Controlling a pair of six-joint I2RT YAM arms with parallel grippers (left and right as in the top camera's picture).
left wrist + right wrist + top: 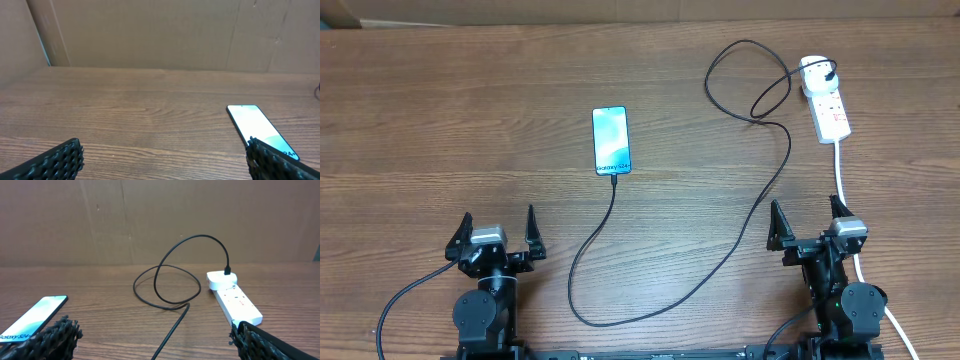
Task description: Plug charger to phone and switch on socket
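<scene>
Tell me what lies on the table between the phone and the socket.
Only the charger's black cable, coiled in loops beside the socket; the overhead and right wrist views show it.

We find the overhead view looking straight down on the whole table (420,120). Both wrist views sit low over it, facing the wall (150,30); all three views share the phone (611,140).

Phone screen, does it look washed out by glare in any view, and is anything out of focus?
Overhead: the phone shows even teal, no glare. Left wrist: its screen is blown out almost white, and the left gripper's fingers look slightly soft at the bottom edge. Right wrist: the screen is bright but its text is readable.
</scene>
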